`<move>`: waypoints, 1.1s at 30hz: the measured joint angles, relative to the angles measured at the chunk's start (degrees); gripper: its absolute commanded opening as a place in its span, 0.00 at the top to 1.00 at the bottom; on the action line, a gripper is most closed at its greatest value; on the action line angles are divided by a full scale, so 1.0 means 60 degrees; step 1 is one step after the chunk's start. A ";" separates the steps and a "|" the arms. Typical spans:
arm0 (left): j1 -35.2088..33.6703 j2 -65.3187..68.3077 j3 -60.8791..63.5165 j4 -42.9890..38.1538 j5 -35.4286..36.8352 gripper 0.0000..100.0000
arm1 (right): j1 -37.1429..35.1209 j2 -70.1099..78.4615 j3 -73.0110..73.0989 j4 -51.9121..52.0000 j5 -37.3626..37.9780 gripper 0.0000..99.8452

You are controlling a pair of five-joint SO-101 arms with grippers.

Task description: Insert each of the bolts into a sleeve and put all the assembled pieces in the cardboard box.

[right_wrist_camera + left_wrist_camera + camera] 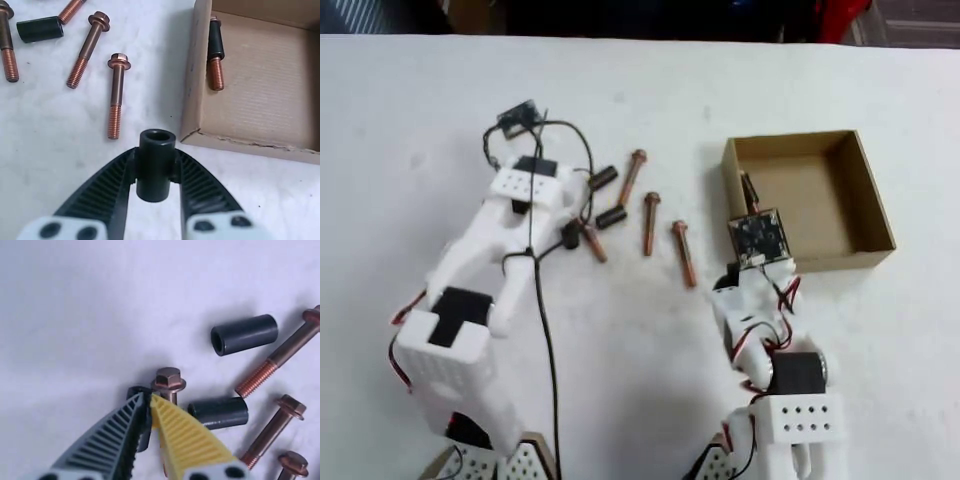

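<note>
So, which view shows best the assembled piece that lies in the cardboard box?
The right wrist view: the assembled piece lies along the cardboard box wall, close and unobstructed. In the high view it is a small dark streak. The left wrist view faces loose bolts.

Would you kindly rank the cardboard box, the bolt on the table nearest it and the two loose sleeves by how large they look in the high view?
1. cardboard box, clearly the largest.
2. bolt nearest it.
3. two loose sleeves: they look alike, so tied.
</note>
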 measured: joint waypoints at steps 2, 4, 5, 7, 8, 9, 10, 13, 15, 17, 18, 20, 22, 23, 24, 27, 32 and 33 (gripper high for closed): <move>0.0000 0.0000 0.0000 -0.0059 0.0000 0.87 | 0.0000 0.0000 0.0088 0.0000 0.0000 0.98; 0.0000 0.0000 0.0000 -0.0059 0.0000 0.87 | 0.0015 0.0015 0.0103 0.0000 0.0000 0.98; 0.0000 0.0000 0.0000 -0.0059 0.0000 0.87 | 0.0029 0.0000 0.0088 0.0000 0.0000 0.98; 0.0000 0.0000 0.0000 -0.0059 0.0000 0.87 | 0.0015 0.0000 0.0088 0.0000 0.0000 0.98; 0.0000 0.0000 -0.0044 -0.0059 0.0000 0.87 | 0.0015 0.0000 0.0088 0.0000 0.0000 0.98; 0.0000 0.0000 -0.0088 -0.0059 0.0000 0.87 | 0.0015 0.0000 0.0088 0.0000 0.0000 0.98; 0.0000 0.0000 -0.0088 -0.0059 0.0000 0.87 | 0.0000 0.0000 0.0088 0.0000 0.0000 0.98; 0.0000 0.0000 -0.0088 -0.0059 0.0000 0.87 | 0.0015 0.0000 0.0088 0.0000 0.0000 0.98; 0.0103 0.0015 -0.0088 -0.0059 0.0000 0.87 | 0.0015 0.0000 0.0088 0.0000 0.0000 0.98; 0.0322 0.0015 -0.0088 -0.0059 0.0000 0.87 | 0.0015 0.0000 0.0088 0.0000 0.0000 0.98; 0.0425 0.0015 -0.0088 -0.0059 0.0000 0.87 | 0.0015 0.0000 0.0088 0.0000 0.0000 0.98; 0.0601 0.0015 -0.0088 -0.0059 0.0000 0.87 | 0.0015 0.0000 0.0088 0.0000 0.0000 0.98; 0.0733 0.0015 -0.0088 -0.0059 0.0000 0.87 | 0.0015 0.0000 0.0088 0.0000 0.0000 0.98; 0.0777 0.0015 -0.0088 -0.0059 0.0000 0.87 | 0.0015 0.0000 0.0088 0.0000 0.0000 0.98; 0.0777 0.0015 -0.0088 -0.0059 0.0000 0.87 | 0.0000 0.0000 0.0088 0.0000 0.0000 0.98; 0.0777 0.0015 -0.0088 -0.0059 0.0000 0.87 | 0.0015 0.0000 0.0088 0.0000 0.0000 0.98; 0.0791 0.0015 -0.0088 -0.0059 0.0000 0.87 | 0.0000 0.0000 0.0147 0.0000 0.0000 0.98; 0.0791 0.0015 -0.0088 -0.0059 0.0000 0.87 | 0.0000 0.0000 0.0147 0.0000 0.0000 0.98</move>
